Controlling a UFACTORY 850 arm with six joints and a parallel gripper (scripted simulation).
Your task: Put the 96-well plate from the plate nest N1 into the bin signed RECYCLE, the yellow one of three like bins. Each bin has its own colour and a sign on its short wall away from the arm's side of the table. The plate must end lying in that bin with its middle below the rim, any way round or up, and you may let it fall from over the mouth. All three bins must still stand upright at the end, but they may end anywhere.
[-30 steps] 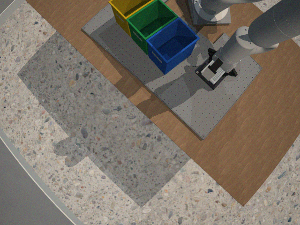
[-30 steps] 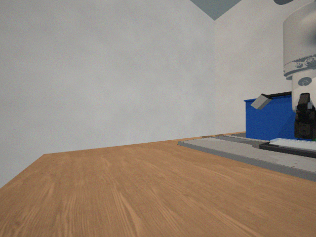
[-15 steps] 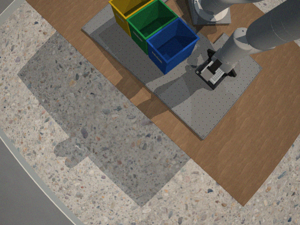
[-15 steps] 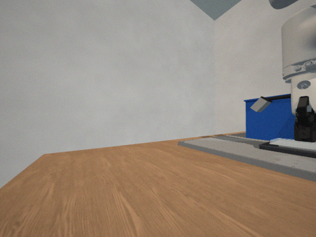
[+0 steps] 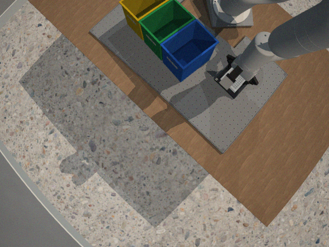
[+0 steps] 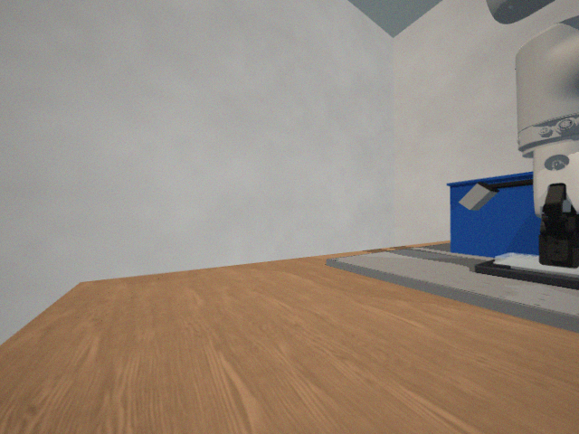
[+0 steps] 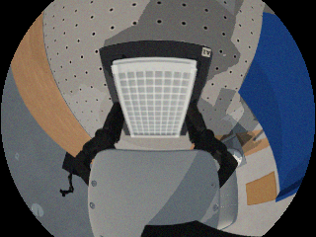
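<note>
The white 96-well plate (image 7: pixel 154 98) lies in the black plate nest N1 (image 7: pixel 154 53) on the grey perforated board; the plate also shows in the top view (image 5: pixel 237 84). My gripper (image 7: pixel 154 110) is open, its two black fingers standing low on either side of the plate's near end. From the side the fingers (image 6: pixel 558 238) reach down to the plate's level. The yellow bin (image 5: pixel 138 12) stands at the far end of a row of three bins, cut off by the top edge of the top view. Its sign is not readable.
The green bin (image 5: pixel 166 23) and the blue bin (image 5: pixel 188 49) stand between the nest and the yellow bin; the blue one also shows in the exterior view (image 6: pixel 490 217). The arm's base (image 5: pixel 231 13) is behind the board. The board lies on a wooden table.
</note>
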